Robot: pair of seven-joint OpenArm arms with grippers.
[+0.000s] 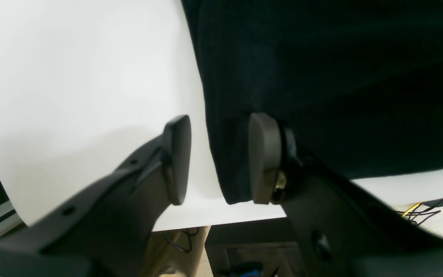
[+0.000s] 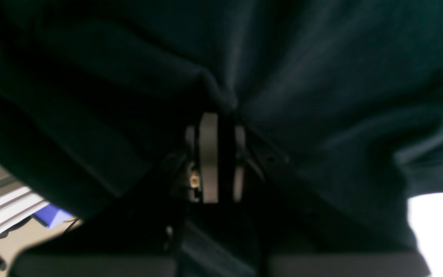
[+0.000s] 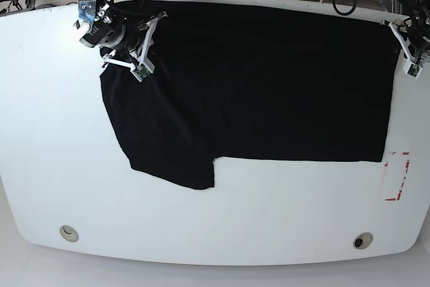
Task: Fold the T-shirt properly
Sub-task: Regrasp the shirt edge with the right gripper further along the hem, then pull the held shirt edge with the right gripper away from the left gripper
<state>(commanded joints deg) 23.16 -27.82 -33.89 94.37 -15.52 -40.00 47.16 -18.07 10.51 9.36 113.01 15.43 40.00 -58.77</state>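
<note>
1. Nearest the left wrist camera, the left claw (image 1: 219, 159) stands with its two dark pads well apart, holding nothing.
2. One pad (image 1: 178, 157) hangs over bare white counter (image 1: 71, 77); the other lies against the edge of the T-shirt (image 1: 321, 77), whose black corner shows in the gap between them.
3. Below the counter's edge in that view, cables and dark shapes on the floor are blurred.
4. Up close in the right wrist view, the right claw (image 2: 221, 156) is clenched on a bunched fold of the T-shirt (image 2: 321, 77), with dark cloth squeezed between the two pale pads.
5. Creases in the black fabric spread out from that pinch, and the cloth fills nearly the whole view, leaving only some white counter (image 2: 440, 227) at the lower right and a bit of the floor at the lower left.
6. From the base view, the T-shirt (image 3: 269, 78) lies spread across the far half of the white counter (image 3: 201, 226), reaching nearly from the right edge to the far left.
7. Its near edge runs straight along the right part, while a longer flap hangs nearer toward the left.
8. At the far left the right claw (image 3: 138, 42) sits on the cloth's corner; at the far right the left claw (image 3: 405, 48) sits at the shirt's right edge.
9. Red marks (image 3: 396, 176) lie on the counter at the near right, just beside the shirt's corner.
</note>
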